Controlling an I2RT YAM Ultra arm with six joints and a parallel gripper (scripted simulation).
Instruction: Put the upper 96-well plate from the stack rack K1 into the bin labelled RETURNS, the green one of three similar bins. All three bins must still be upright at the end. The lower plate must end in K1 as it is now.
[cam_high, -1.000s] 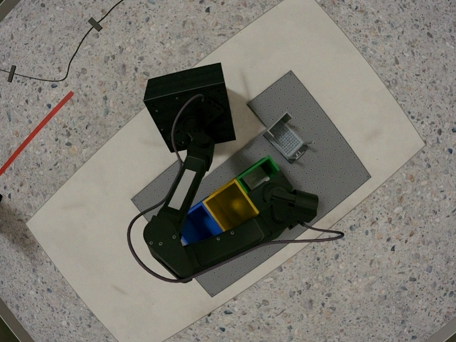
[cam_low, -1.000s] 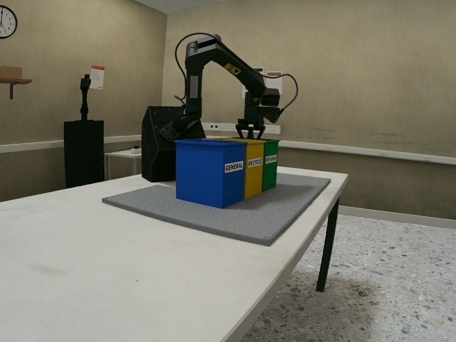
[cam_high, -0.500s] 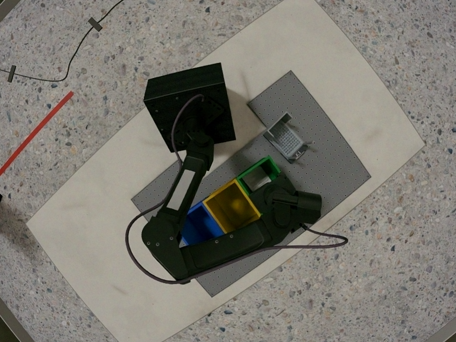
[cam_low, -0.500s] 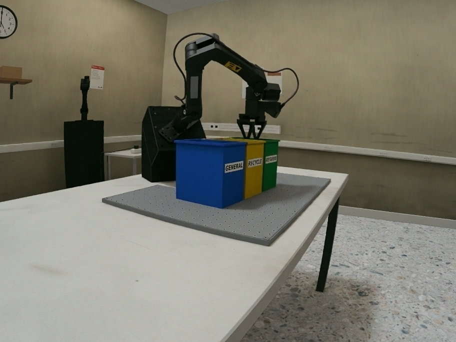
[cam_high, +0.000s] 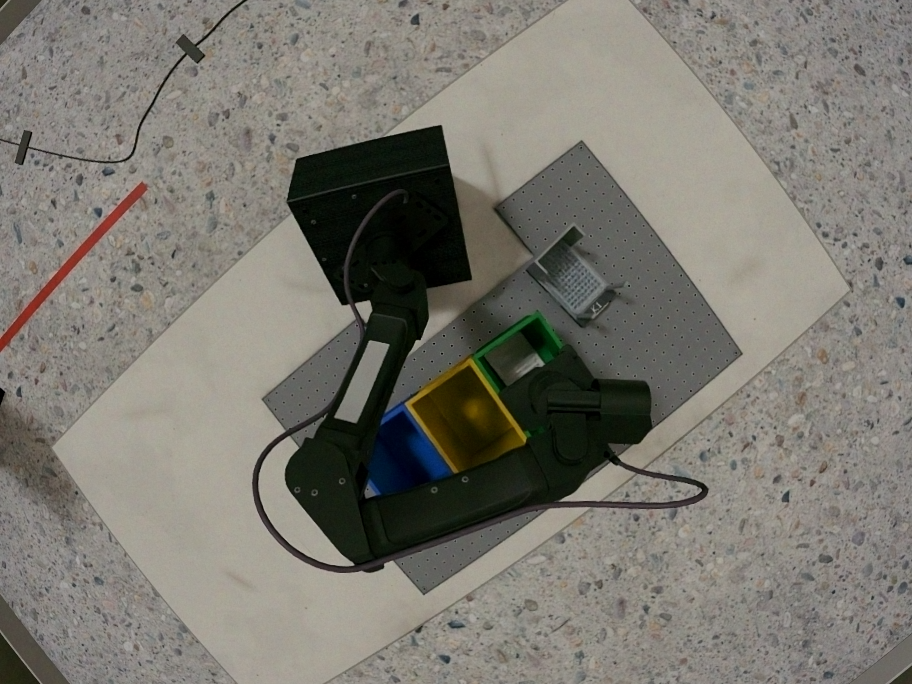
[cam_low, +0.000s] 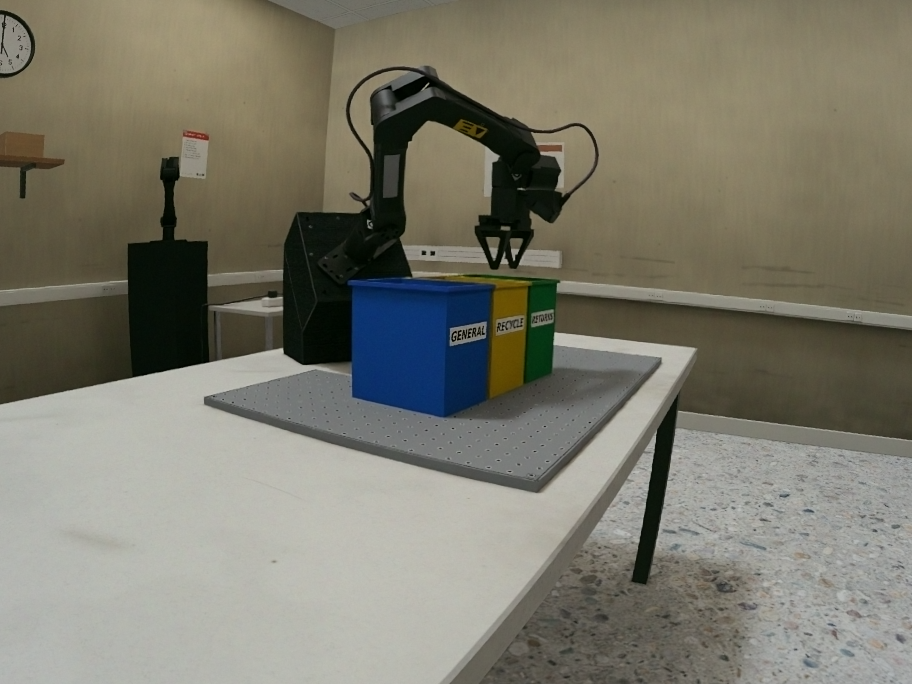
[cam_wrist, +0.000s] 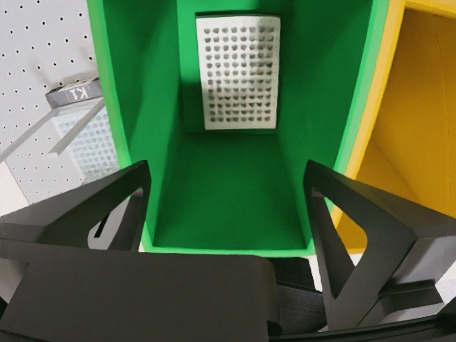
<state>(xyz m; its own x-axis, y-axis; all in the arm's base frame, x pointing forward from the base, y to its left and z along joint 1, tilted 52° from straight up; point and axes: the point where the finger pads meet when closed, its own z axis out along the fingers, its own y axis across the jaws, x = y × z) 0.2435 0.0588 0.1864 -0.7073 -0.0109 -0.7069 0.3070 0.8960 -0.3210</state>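
A white 96-well plate (cam_wrist: 239, 70) (cam_high: 515, 357) lies on the floor of the green RETURNS bin (cam_wrist: 320, 100) (cam_high: 542, 328) (cam_low: 539, 347), against its far wall. My gripper (cam_wrist: 227, 170) (cam_low: 505, 263) is open and empty and hangs just above this bin's rim. Stack rack K1 (cam_high: 591, 312) (cam_wrist: 75, 93) stands beyond the bin on the board, with one plate (cam_high: 575, 280) (cam_wrist: 90, 146) in it. All three bins stand upright.
The yellow RECYCLE bin (cam_high: 440, 391) (cam_low: 508, 349) (cam_wrist: 425, 125) touches the green bin's side, and the blue GENERAL bin (cam_high: 406, 457) (cam_low: 412, 346) follows it. All stand on a grey perforated board (cam_high: 663, 294) (cam_low: 442, 434). The black arm base (cam_high: 375, 198) stands behind.
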